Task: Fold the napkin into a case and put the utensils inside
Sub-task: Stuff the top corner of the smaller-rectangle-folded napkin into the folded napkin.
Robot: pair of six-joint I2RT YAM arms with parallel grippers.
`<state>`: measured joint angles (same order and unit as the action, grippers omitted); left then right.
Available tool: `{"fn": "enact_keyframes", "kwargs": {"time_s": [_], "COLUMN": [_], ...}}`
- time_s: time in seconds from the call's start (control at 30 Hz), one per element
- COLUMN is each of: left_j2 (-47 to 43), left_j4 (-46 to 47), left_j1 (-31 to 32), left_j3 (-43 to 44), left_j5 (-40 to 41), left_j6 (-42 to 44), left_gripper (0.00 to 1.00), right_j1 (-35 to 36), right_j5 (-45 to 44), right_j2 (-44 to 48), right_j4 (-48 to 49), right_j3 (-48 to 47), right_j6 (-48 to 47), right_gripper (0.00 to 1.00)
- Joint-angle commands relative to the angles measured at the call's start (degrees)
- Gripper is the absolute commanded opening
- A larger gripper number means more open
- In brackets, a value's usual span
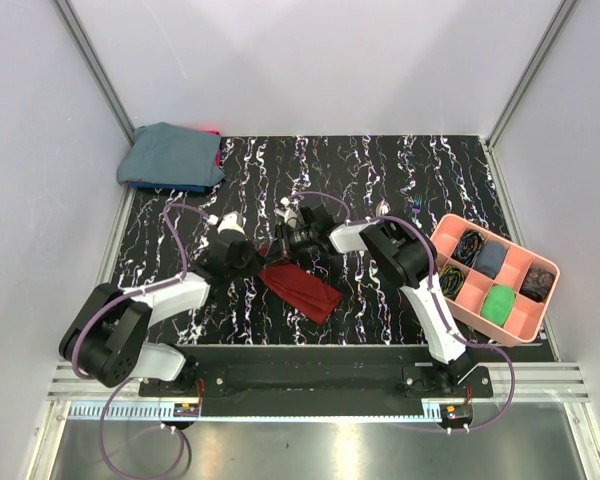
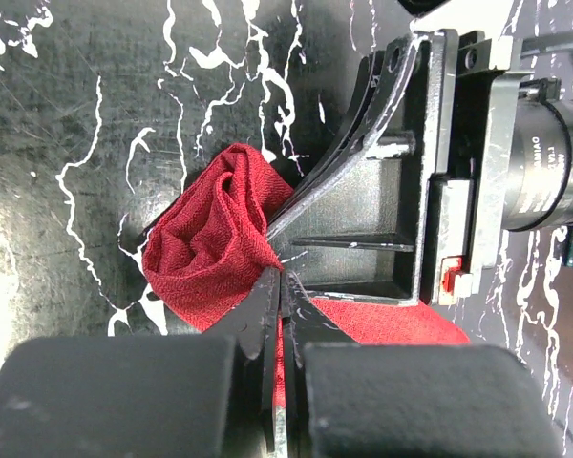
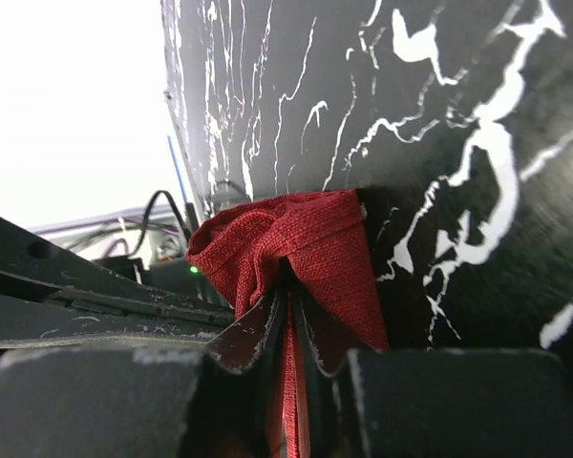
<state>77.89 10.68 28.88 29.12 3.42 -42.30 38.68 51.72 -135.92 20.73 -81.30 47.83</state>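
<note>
**While both claws pinch it, the napkin (image 1: 305, 292) lies bunched at the middle of the worktop (image 1: 400, 170)**

Where the dark red napkin rests on the black, white-veined worktop, we see it as a crumpled, slanting strip just near of centre. Its far-left end meets the two claws. The left claw (image 2: 279, 282) has its fingers pressed together, with a thin edge of the red cloth caught between them. In its wrist view the fabric bulges in soft folds to the left of the tips. The right claw (image 3: 288, 320) is nearly closed too, nipping a gathered fold of the same cloth, which drapes over both fingertips like a hood.

From above we find the two claws close together, the left arm reaching in from the near left and the right arm bending in from the right. The right claw's body fills the right side of the left wrist view, just beside the left tips.

At the right edge sits a pink compartment tray (image 1: 515, 268), holding a green piece, a blue-grey piece and dark coiled items. A blue-grey cloth bundle (image 1: 170, 157) lies at the far left corner, well apart from the napkin.
</note>
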Motion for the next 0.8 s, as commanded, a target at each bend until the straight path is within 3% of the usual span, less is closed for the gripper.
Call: {"fn": "enact_keyframes", "kwargs": {"time_s": [0.0, 0.23, 0.37, 0.5, 0.6, 0.77], "left_j2": [-3.78, -4.94, -8.7, -13.54, -16.71, -13.13], "left_j4": [3.4, -5.05, -4.88, -8.47, -10.5, -10.07], "left_j1": [0.56, 0.56, 0.3, -0.23, -1.11, -4.97], "left_j3": [-1.44, -0.55, -2.67, -2.49, -2.67, -2.93], "left_j5": [0.17, 5.54, 6.42, 8.97, 10.64, 6.71], "left_j6": [-1.46, -3.13, -3.84, -4.19, -5.07, -5.95], "left_gripper": [0.0, 0.01, 0.25, 0.41, 0.42, 0.3], "right_j1": [1.31, 0.61, 0.44, 0.52, 0.44, -0.18], "right_j5": [-1.71, -1.8, -0.93, -0.31, -0.48, -0.57], "right_j2": [-0.05, 4.17, 3.91, 4.08, 5.22, 6.89], "right_j4": [-8.43, -2.89, -1.84, -1.04, -0.43, 0.01], "right_j3": [-1.32, 2.63, 2.37, 2.81, 3.42, 3.6], "right_j6": [-8.28, -3.9, -2.49, -2.13, -1.87, -0.9], "right_gripper": [0.16, 0.16, 0.16, 0.16, 0.16, 0.17]}}
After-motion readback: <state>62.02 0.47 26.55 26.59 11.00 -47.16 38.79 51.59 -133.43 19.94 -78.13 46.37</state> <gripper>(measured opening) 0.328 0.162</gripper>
